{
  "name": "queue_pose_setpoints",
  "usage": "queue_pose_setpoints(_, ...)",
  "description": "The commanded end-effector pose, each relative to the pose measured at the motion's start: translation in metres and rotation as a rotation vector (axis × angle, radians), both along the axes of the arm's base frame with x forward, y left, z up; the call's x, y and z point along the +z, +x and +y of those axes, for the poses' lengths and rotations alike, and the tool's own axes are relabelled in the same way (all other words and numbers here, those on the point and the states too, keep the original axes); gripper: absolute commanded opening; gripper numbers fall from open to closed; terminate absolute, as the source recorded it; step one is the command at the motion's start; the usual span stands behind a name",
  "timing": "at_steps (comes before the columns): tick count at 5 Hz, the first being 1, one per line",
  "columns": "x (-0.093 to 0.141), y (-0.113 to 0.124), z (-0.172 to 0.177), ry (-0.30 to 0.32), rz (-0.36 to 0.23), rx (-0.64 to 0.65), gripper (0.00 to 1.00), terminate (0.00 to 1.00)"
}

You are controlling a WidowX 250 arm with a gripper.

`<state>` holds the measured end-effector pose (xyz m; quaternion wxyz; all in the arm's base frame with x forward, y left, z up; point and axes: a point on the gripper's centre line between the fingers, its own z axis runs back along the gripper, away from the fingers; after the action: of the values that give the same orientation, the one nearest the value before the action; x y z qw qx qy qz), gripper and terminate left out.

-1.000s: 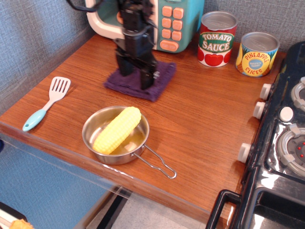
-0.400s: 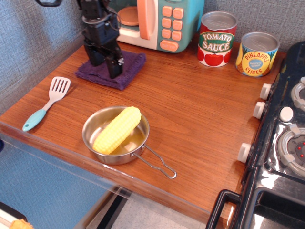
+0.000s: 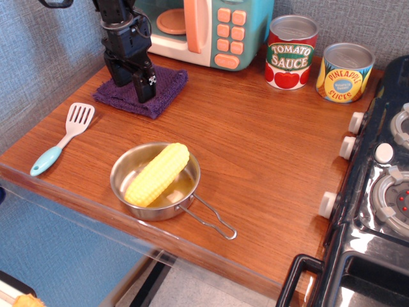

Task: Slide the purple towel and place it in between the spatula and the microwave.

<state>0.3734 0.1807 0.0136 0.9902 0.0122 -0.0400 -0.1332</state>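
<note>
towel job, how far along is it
Mostly done, it seems: the towel lies flat on the counter, close in front of the microwave, with the spatula further toward the front-left edge. In hand: the end effector is down on the towel, apparently pressing it. Left: perhaps a small nudge, then lifting off. Whether its fingers are open is unclear.

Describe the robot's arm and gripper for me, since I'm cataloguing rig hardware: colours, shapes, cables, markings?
The arm is matte black and blocky, built of boxy segments. A black cable loops off its upper part at the frame's top left. The gripper ends in two thick, flat-sided black fingers, one bearing a small white patterned mark. No lettering or logo is legible.
</note>
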Motion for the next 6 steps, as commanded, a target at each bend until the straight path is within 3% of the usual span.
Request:
queue_pose_setpoints(1,0.037,0.006,0.002,0.027,-0.096,-0.002,1.0,0.0)
queue_pose_setpoints(4,0.097,0.021,-0.029,-0.056,-0.22,-0.031,1.0,0.0)
queue_pose_setpoints(6,0.118,0.006,-0.039,-0.021,-0.212,0.004,1.0,0.0)
